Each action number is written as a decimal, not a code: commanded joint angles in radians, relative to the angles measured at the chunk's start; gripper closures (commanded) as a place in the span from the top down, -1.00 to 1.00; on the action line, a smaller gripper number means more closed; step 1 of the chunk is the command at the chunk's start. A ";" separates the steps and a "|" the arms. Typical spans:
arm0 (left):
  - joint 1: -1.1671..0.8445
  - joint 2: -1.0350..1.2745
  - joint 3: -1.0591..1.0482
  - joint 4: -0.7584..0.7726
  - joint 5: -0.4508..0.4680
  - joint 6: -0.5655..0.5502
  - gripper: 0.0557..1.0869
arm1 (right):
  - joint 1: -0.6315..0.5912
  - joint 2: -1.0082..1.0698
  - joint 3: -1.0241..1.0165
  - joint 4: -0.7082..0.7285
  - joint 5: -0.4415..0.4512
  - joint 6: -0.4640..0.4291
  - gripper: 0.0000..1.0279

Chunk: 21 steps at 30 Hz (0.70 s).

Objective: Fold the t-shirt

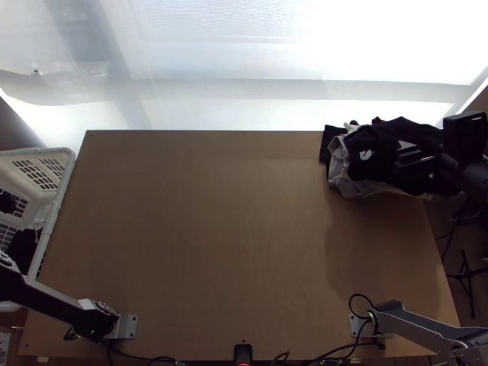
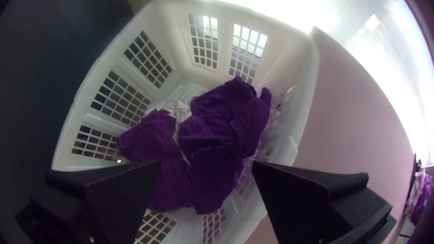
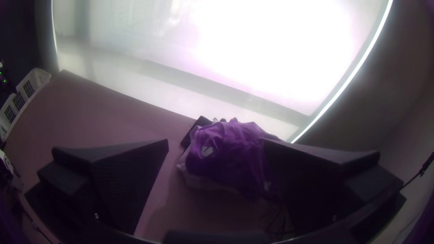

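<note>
Left gripper (image 2: 207,166): foremost, fingers spread wide, pinching nothing, aimed down into the basket. T-shirt: probably the dark cloth (image 2: 212,176) lying bunched inside, small lettering on its front, unfolded; whether this is one garment or two cannot be told. Pale cloth (image 2: 181,111): a strip, tucked between the dark lobes. Foreseeable fault: a grasp near that strip could bring up two items together, the layers being tangled. Basket (image 2: 309,90): white plastic, gridded walls, standing beside the table's left edge. Foreseeable fault: cloth lies close against one wall, so a finger lowered there could strike the rim or catch in the grid, and a snagged hem could drag the basket along. Table (image 1: 213,232): wooden, the likely place for spreading the shirt; a one-point grip would probably set it down crumpled, sleeves trapped beneath. Clothes pile (image 1: 381,149): at the far right corner, a dark piece bearing a pale print uppermost, paler cloth below. Right gripper (image 3: 216,143): raised by the pile, fingers wide apart, nothing seen between them. Foreseeable fault: a low sweep from there could hook the top piece and pull the heap over the nearby edge. Cables (image 1: 351,346): black, along the near edge.
</note>
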 commanded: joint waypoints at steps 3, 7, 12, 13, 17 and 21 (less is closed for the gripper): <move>0.015 0.389 0.349 -0.119 0.043 0.141 0.90 | -0.003 0.043 0.012 -0.022 0.002 -0.017 0.91; 0.004 0.545 0.581 -0.261 0.135 0.160 0.90 | -0.001 0.061 0.015 -0.024 0.003 -0.023 0.91; -0.044 0.599 0.591 -0.251 0.156 0.206 0.90 | -0.003 0.078 0.026 -0.027 0.019 -0.031 0.91; -0.054 0.605 0.591 -0.252 0.169 0.210 0.90 | -0.001 0.080 0.026 -0.030 0.025 -0.036 0.91; -0.083 0.642 0.605 -0.246 0.208 0.207 0.90 | -0.003 0.083 0.026 -0.039 0.040 -0.051 0.91; -0.097 0.689 0.611 -0.244 0.215 0.187 0.90 | -0.003 0.089 0.028 -0.048 0.048 -0.054 0.91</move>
